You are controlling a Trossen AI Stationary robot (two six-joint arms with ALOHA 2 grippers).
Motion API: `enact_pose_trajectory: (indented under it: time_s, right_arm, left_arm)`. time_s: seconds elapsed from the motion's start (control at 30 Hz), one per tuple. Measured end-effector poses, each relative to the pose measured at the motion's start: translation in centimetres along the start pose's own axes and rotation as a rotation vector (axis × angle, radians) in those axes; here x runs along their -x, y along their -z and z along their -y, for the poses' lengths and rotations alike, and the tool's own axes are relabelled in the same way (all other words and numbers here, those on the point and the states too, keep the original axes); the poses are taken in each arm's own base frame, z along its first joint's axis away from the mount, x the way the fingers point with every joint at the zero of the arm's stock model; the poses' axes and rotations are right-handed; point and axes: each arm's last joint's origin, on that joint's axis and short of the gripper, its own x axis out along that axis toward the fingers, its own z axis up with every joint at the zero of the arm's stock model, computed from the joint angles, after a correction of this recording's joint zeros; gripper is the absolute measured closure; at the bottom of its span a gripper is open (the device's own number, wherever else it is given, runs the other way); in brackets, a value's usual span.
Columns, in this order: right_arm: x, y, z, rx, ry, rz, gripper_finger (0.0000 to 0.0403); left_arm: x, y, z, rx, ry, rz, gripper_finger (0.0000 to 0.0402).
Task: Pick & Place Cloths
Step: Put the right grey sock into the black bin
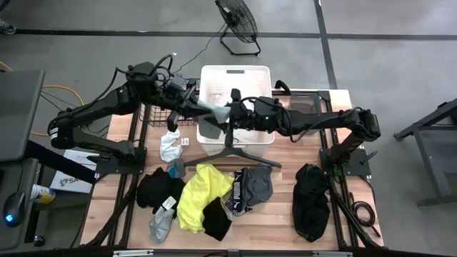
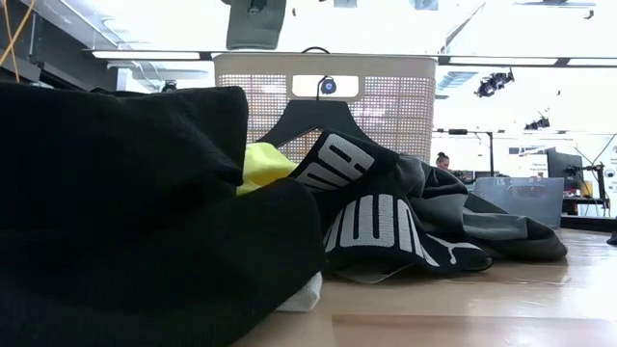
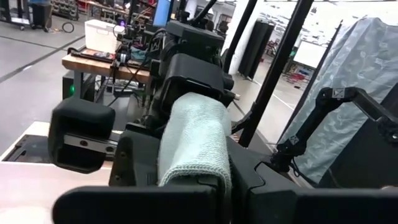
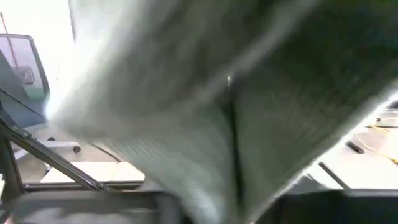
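A pale grey-green knitted cloth (image 1: 214,112) (image 3: 196,140) hangs stretched between my two grippers above the front left of the white slatted basket (image 1: 235,73). My left gripper (image 1: 202,107) (image 3: 193,193) is shut on its one end, and my right gripper (image 1: 230,112) (image 3: 194,93) meets the other end. In the right wrist view the cloth (image 4: 217,124) fills the picture. On the table near the front lie a neon yellow cloth (image 1: 200,193), black cloths (image 1: 157,189) (image 1: 310,200), a black one with white letters (image 1: 239,194) (image 2: 376,217) and a small white one (image 1: 170,146). My left gripper pinches one end of the cloth (image 3: 189,174) between its two fingers, level, from the table's left. The cloth runs away from it, clear of the table. My right gripper takes the cloth's other end (image 3: 199,106) between its fingers, level, from the table's right. The cloth itself hides the exact place in the right wrist view.
A dark grey hanger (image 1: 228,146) (image 2: 318,111) lies from the basket's front onto the table. A black wire rack (image 1: 158,114) stands to the basket's left and a clear bin (image 1: 308,100) to its right. Bare wood shows at the near right (image 2: 463,308).
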Motion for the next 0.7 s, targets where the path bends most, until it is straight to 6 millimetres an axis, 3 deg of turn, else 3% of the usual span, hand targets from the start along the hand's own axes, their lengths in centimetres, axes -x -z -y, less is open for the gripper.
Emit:
enact_pose_trajectory:
  time_s: [0.1, 0.3, 0.7]
  right_arm:
    - [0.0, 0.0, 0.0, 0.004, -0.004, -0.001, 0.0389]
    - [0.1, -0.1, 0.1, -0.005, 0.004, -0.006, 0.0395]
    - [3.1, -1.6, -0.3, 0.004, 0.081, -0.099, 0.0397]
  left_arm:
    - [0.0, 0.0, 0.0, -0.001, 0.000, 0.001, 0.0397]
    - [0.1, -0.1, 0.1, -0.045, 0.001, 0.003, 0.0357]
    - [3.9, -0.8, 2.7, -0.177, -0.003, 0.009, 0.0164]
